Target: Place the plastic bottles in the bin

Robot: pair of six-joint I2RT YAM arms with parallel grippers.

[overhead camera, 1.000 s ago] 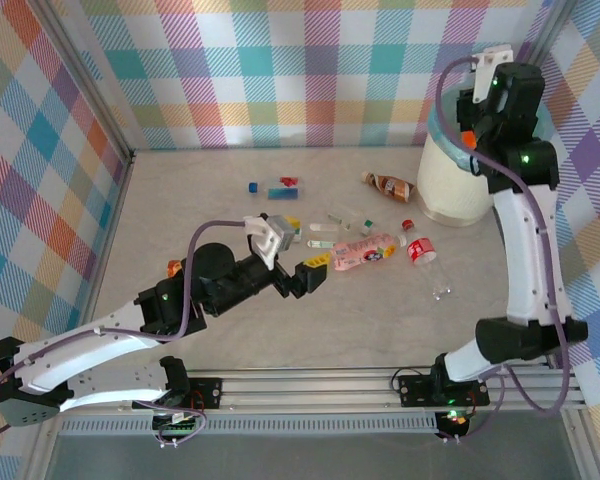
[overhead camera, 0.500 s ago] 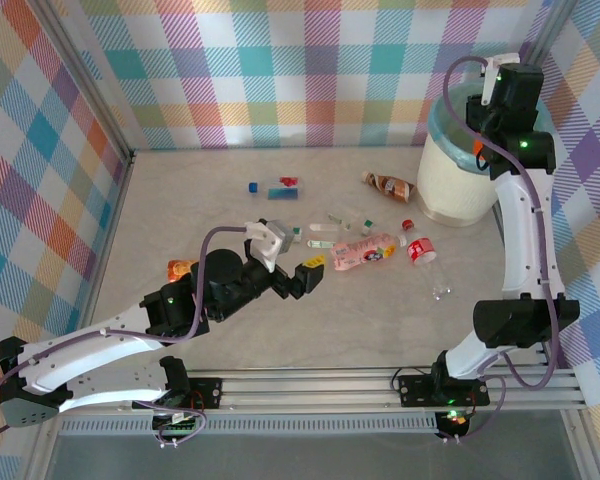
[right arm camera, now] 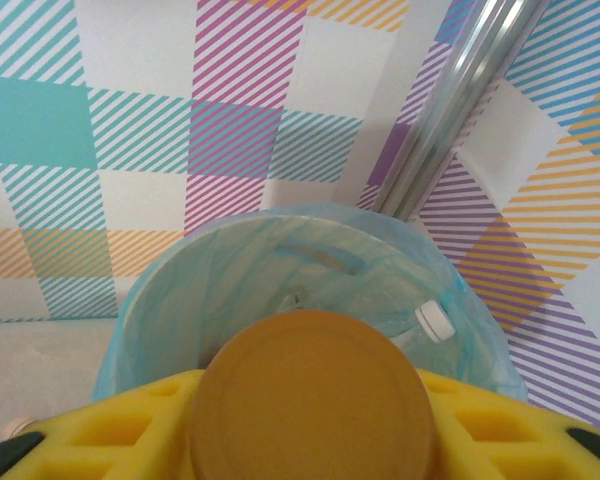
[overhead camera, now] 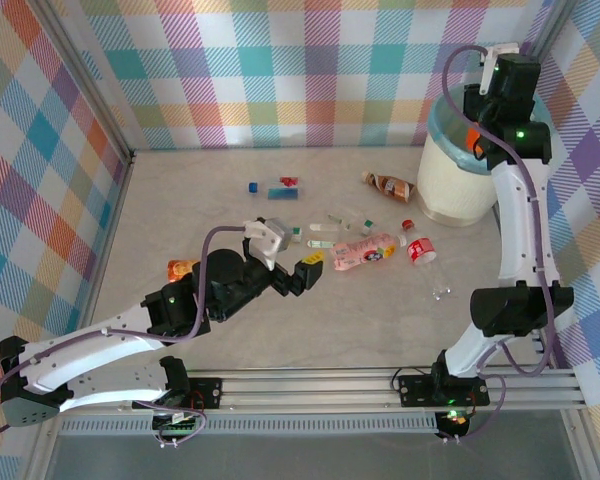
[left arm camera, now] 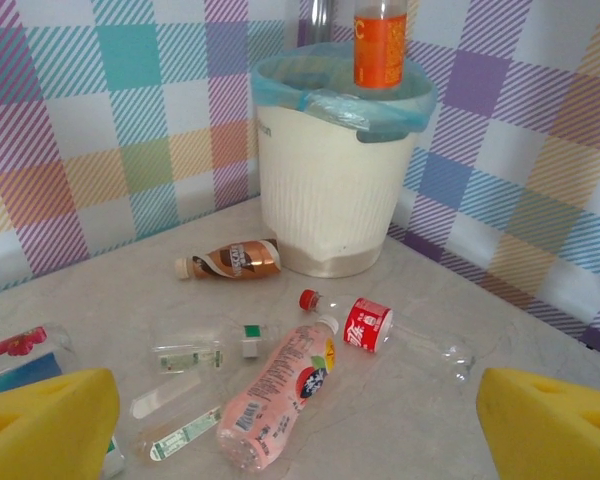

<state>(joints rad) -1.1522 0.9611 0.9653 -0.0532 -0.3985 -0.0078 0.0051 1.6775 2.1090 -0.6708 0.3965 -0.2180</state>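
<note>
- Orange plastic is your business right now: the orange bottle [left arm camera: 380, 45] hangs upright over the mouth of the bin [left arm camera: 330, 200], its round base sitting between the right jaws in the right wrist view.
- You can't tell from here whether those jaws are pinching it or slack around it (the base hides the contact), so treat the bottle as undelivered.
- To do this step well, centre the bottle over the opening, well inside the rim, and spread the jaws fully before you lift away. A bottle that clips the rim could tumble onto the counter [left arm camera: 410, 400].
- The teal liner [left arm camera: 405, 100] is thin, crinkled film folded over the rim. It looks easy to snag, so don't drag anything across it.
- The bin itself is cream, ribbed and rigid, and a white-capped bottle [right arm camera: 432, 320] seems to lie inside.
- Your left jaws are spread wide and empty, with the yellow foam pads [left arm camera: 40, 415] high over the counter, facing the pink bottle [left arm camera: 280, 395] lying on its side.
- Smooth round bottles will likely roll, so close across the body, not along it.
- The brown bottle [left arm camera: 230, 262] lies just beside the bin's foot. The crushed clear bottle [left arm camera: 380, 328] with the red label looks soft and may flatten.
</note>
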